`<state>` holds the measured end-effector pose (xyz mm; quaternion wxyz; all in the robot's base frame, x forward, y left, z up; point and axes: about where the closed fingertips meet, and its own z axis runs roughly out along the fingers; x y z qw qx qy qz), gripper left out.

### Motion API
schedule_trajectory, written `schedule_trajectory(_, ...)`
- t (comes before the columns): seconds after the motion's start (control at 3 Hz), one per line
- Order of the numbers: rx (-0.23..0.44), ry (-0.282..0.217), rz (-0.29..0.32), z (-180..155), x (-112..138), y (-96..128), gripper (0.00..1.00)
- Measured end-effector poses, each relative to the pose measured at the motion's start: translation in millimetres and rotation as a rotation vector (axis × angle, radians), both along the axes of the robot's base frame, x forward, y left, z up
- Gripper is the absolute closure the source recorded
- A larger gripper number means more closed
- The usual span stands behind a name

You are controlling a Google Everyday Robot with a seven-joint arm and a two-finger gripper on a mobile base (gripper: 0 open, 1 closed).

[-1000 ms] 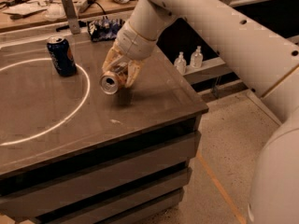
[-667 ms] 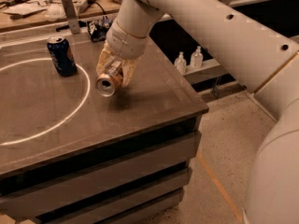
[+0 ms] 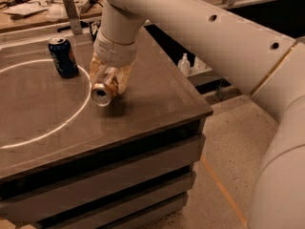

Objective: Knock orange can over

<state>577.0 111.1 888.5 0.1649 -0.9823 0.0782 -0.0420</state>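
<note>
Letting go: the gripper (image 3: 108, 82), at the end of a thick white arm (image 3: 205, 27), has the orange can (image 3: 101, 93) between its two fingers, low over the middle of the table (image 3: 157, 94).
Jaws: opening, already spread much wider than the can.
Orange can: tipped well over, with its silver end facing forward and down to the left. It sits just at the right edge of the white ring (image 3: 71, 120), with a dark shadow under it. Whether its lower rim touches the table I cannot tell.
Blue can (image 3: 63, 56): upright on the table at the far edge of the ring, left of and behind the gripper and apart from it. What is inside I cannot tell.
White ring: a thin circle marked on the dark brown top, running off past the left edge.
Bottles (image 3: 184, 64): small pale ones standing on a low shelf beyond the table's right side. Their contents cannot be made out.
Bench (image 3: 33, 18): a wooden top behind the table, with papers and cables lying on it.
</note>
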Motion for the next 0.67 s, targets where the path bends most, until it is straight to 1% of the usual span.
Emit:
schedule_trajectory(0.33, -0.017, 0.004, -0.001, -6.1, -3.1, 3.0, 0.00)
schedule_trajectory(0.67, -0.016, 0.007, -0.008, -7.2, -3.6, 4.2, 0.00)
